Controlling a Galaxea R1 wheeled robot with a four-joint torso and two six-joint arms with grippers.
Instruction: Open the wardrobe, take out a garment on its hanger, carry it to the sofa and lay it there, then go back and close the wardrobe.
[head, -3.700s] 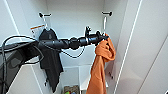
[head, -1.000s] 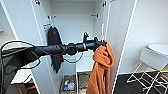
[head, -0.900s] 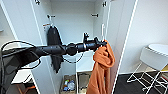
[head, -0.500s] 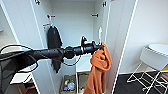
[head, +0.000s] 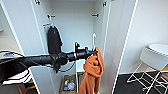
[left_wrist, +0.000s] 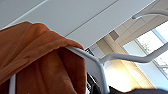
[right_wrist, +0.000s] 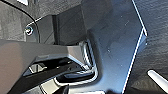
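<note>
Right now you have the wardrobe (head: 27, 27) standing open with both doors swung wide, and working across from its left side, a black T-shirt (head: 54, 40) hangs on its own hanger from a short peg on the left inner wall. Low down on the wardrobe floor sits a small open box (head: 68, 85) of odds and ends. Your left arm reaches across in front of all this, and the left gripper (head: 94, 52) looks clenched on the hanger (head: 94, 40) just below its hook, though the fingers themselves are hard to make out, so treat that grip as a judgement. The garment (head: 92, 70) droops from the hanger in a bunched orange mass, hanging in front of the right half of the opening and close to the edge of the right door. In the left wrist view the garment (left_wrist: 37, 62) sits over only one shoulder of the hanger (left_wrist: 92, 65), and that is your main risk: a swing or a tilt could let it slide off onto the floor. Its long tail could also brush or snag the right door edge as you carry it clear. Further right stands a white stool (head: 155, 60) on thin legs, near enough to catch the cloth if you turn wide. The right gripper is open.
</note>
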